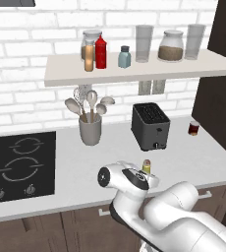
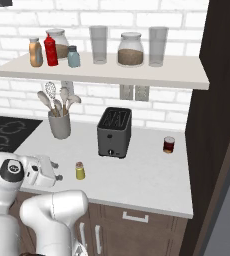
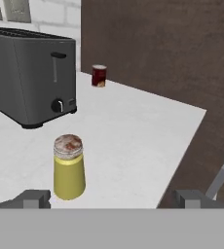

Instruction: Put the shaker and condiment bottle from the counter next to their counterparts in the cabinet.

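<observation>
clearly the claw [image 3: 111, 199] gapes wide (empty) near shaker [image 3: 69, 167].

My own wrist covers the lower half of the shaker [image 1: 146, 166] in the left base view, only its top peeks out. Toaster [image 3: 30, 75] is cut off by the left edge in the hand view. The jar [image 1: 91, 42] on the shelf [image 1: 134, 74] sits mostly behind the condiment bottle [image 1: 89, 56] and red bottle [image 1: 100, 52]; contents unreadable.
</observation>
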